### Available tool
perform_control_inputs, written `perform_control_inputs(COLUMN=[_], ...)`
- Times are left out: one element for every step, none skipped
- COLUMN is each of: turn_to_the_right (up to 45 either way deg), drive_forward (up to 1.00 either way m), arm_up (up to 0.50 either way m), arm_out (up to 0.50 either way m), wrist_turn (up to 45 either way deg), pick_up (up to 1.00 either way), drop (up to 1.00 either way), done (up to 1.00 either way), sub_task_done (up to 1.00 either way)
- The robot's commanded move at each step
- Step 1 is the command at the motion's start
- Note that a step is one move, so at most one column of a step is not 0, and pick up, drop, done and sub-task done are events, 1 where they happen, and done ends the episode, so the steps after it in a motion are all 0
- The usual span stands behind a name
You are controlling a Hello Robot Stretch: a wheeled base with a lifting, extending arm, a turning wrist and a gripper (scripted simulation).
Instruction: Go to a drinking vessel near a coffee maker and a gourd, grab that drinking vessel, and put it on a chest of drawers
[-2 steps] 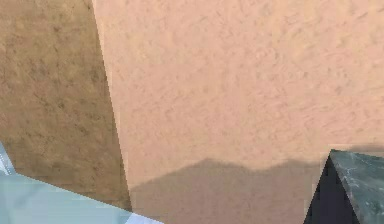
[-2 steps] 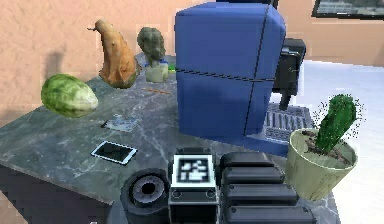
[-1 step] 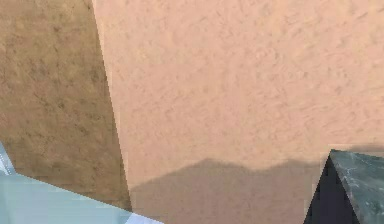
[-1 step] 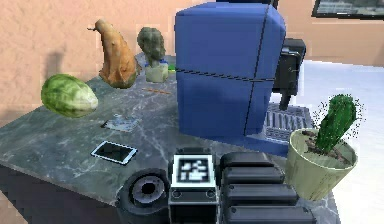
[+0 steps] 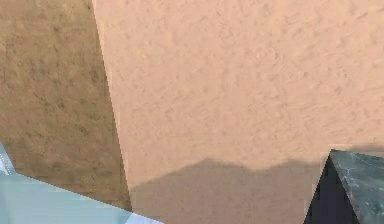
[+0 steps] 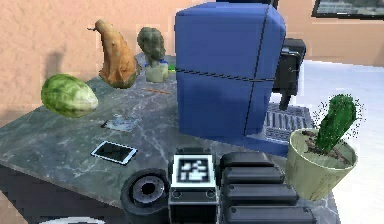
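Your pincer (image 6: 148,190) sits low at the counter's (image 6: 50,140) near edge, its dark body just left of the white marker square (image 6: 195,170). Its fingers cannot be made out, so you cannot tell its grip or whether it holds anything. The likeliest drinking vessel is the small pale cup-like thing (image 6: 157,72) at the foot of the bust (image 6: 151,42), near the counter's far edge, between the orange gourd (image 6: 118,58) and the blue coffee maker (image 6: 225,70). At this size you cannot be sure it is a cup and not the bust's base. From the pincer it lies out across the counter toward the far edge and barely to the left, so I judge the coming move to be mostly a reach outward, passing close by the coffee maker's left face. It looks upright, with no long axis to line up on. A phone (image 6: 113,152) and a flat grey scrap (image 6: 122,124) lie on the counter just left of that line, and a green gourd (image 6: 68,95) rests toward the left edge. The one clear container is the pot (image 6: 318,170) by the right near corner, holding a cactus (image 6: 335,120). The grab looks not yet made.
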Motion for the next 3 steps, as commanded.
perform_control_inputs(turn_to_the_right=[0.0,0.0,0.0], drive_forward=[0.0,0.0,0.0], arm_up=[0.0,0.0,0.0], arm_out=[0.0,0.0,0.0], wrist_turn=[45.0,45.0,6.0], pick_up=[0.0,0.0,0.0], drop=[0.0,0.0,0.0], done=[0.0,0.0,0.0], sub_task_done=[0.0,0.0,0.0])
